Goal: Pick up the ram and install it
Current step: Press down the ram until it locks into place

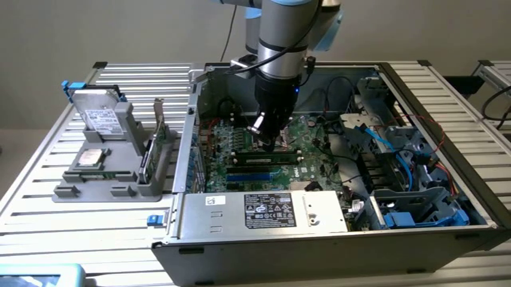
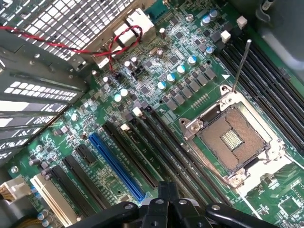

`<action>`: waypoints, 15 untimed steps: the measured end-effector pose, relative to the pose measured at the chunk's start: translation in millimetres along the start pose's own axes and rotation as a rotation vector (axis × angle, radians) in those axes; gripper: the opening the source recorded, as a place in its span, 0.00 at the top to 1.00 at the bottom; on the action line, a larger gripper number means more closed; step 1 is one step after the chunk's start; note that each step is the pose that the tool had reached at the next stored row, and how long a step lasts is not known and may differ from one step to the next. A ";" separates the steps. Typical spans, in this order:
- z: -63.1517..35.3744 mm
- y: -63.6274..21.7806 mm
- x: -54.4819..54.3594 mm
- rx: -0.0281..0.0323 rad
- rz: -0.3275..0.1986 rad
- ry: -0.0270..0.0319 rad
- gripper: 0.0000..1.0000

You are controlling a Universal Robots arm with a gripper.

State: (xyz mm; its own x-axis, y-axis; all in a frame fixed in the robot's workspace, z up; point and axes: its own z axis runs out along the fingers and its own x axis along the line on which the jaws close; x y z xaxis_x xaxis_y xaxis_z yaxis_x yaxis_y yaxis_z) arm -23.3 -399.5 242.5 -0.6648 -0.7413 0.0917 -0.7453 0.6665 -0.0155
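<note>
green ram (image 1: pixel 266 159) – seated in motherboard (image 2: pixel 190 85) slot | hand (image 1: pixel 266 142) – just above it, fingers together

1. The exterior view sits up high and off the bench (image 1: pixel 48 227), looking down at an angle into the open PC case (image 1: pixel 319 251), far enough back to catch the whole thing.
2. The wrist view hangs close over the motherboard (image 2: pixel 190 71) inside that case, gripper (image 2: pixel 166 209) at the frame edge.
3. Both views share the motherboard (image 1: pixel 239 143), around its long slots (image 2: pixel 156 156).
</note>
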 end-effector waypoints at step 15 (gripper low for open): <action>0.0 0.0 0.0 0.0160 0.147 0.0006 0.89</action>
State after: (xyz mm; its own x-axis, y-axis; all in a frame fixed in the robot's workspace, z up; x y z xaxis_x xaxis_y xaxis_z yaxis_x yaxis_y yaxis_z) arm -23.3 -399.5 242.5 -0.7669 -0.6358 0.0879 -0.6406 0.7665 -0.0447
